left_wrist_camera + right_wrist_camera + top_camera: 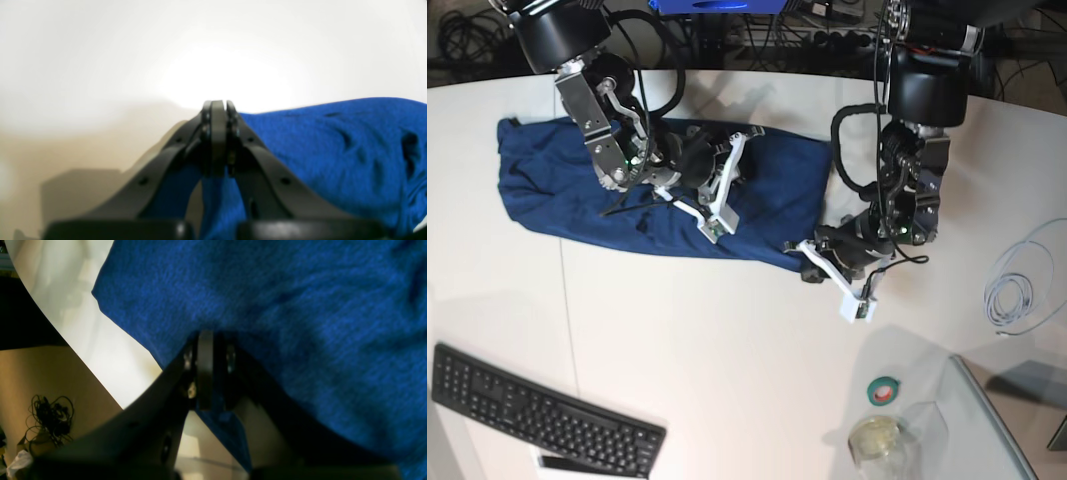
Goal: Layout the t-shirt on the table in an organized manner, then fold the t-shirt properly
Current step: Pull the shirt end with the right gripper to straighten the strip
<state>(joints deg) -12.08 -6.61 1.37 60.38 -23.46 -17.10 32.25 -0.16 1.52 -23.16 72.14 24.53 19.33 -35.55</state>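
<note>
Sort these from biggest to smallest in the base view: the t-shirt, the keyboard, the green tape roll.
1. t-shirt
2. keyboard
3. green tape roll

The gaps are clear, so none is a toss-up.

A black keyboard lay near my bench's front-left corner. A coiled white cable sat by the right edge. A green tape roll rested just beside a clear jar near the front.

The right end effector is pinched shut on a fold of the blue t-shirt, whose cloth fills most of the view above and right of it. Left of the cloth lies bare white counter with its curved edge. Beyond that edge, a tangle of dark cable rests on a tan floor.
</note>
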